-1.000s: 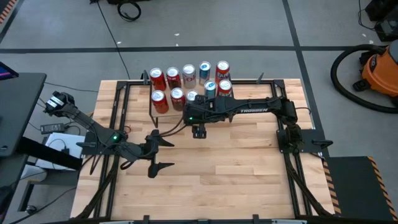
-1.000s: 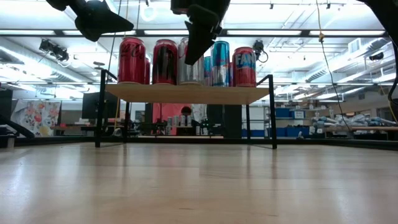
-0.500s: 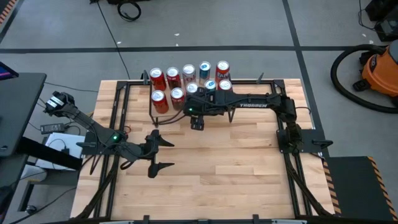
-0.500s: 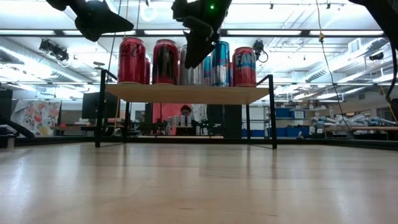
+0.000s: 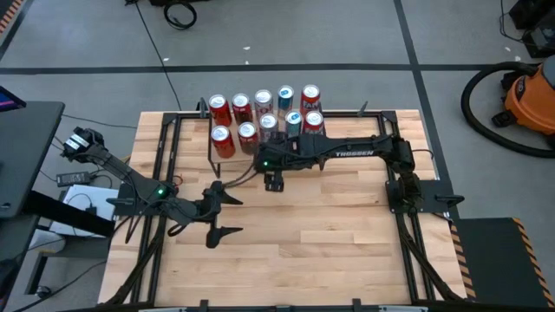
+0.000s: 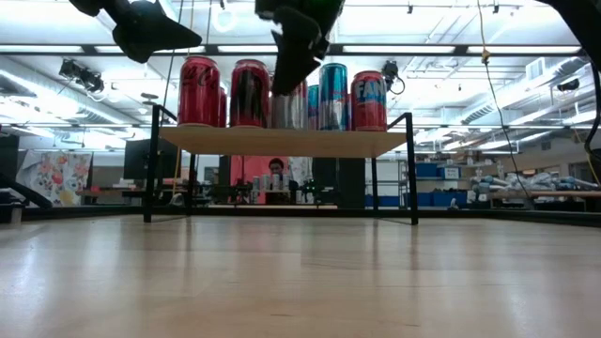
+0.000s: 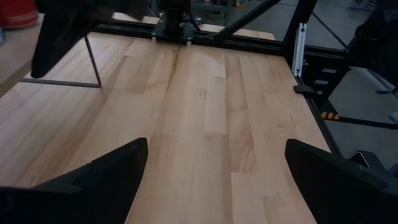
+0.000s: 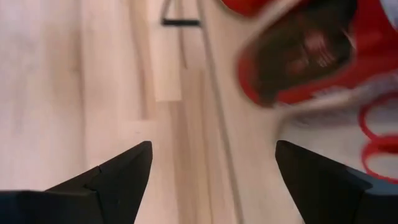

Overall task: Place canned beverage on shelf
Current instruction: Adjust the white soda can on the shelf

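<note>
Several beverage cans [image 5: 247, 134], red, silver and blue, stand upright in two rows on the shelf [image 6: 282, 141], a low light-wood board on thin black legs at the table's far middle. My right gripper [image 5: 274, 179] hangs open above the shelf's near edge with nothing between its fingers. Its wrist view [image 8: 211, 146] looks down on a red can's side [image 8: 298, 56] and on the board's edge. In the low view the right gripper [image 6: 296, 47] shows dark in front of a silver can [image 6: 299, 105]. My left gripper [image 5: 221, 214] waits open over the table's left middle, holding nothing [image 7: 216, 142].
Black frame rails [image 5: 165, 173] run along the tabletop's sides. Bare slatted tabletop [image 5: 303, 251] lies between the shelf and the near edge. An orange vacuum [image 5: 529, 95] stands on the floor to the right. A person [image 6: 275, 169] sits far behind the shelf.
My right arm has swayed a little toward the far edge and come back toward the near edge. Its gripper stays open by the shelf's near edge. The cans stand as before.
</note>
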